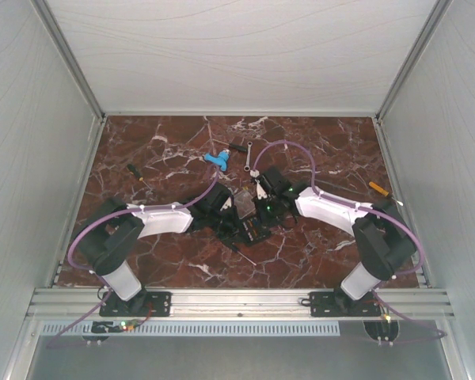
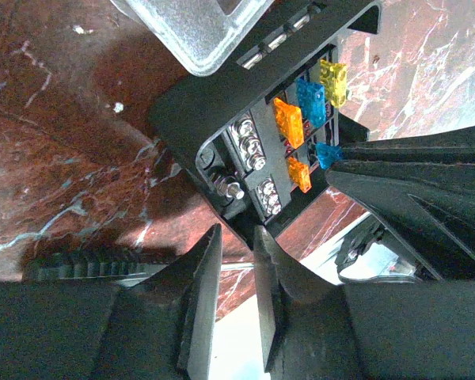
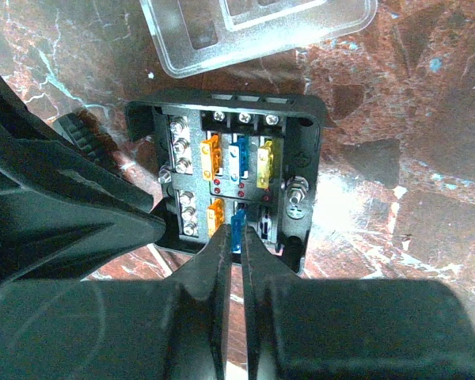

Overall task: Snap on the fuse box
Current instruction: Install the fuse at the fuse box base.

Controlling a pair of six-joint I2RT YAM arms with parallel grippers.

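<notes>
Clenching a blue fuse [image 3: 237, 226] inside the fuse box [image 3: 305, 150], my right fingers [image 3: 210, 273] point at the clear lid [image 3: 253, 36] just beyond; left fingers [image 2: 202, 269], I cannot tell.

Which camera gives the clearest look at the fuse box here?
The right wrist view: the fuse box fills the centre, open face up, fuses and screw terminals readable. The left wrist view shows it obliquely, part hidden behind the right gripper. The top external view shows only a small, dark, indistinct shape.
</notes>
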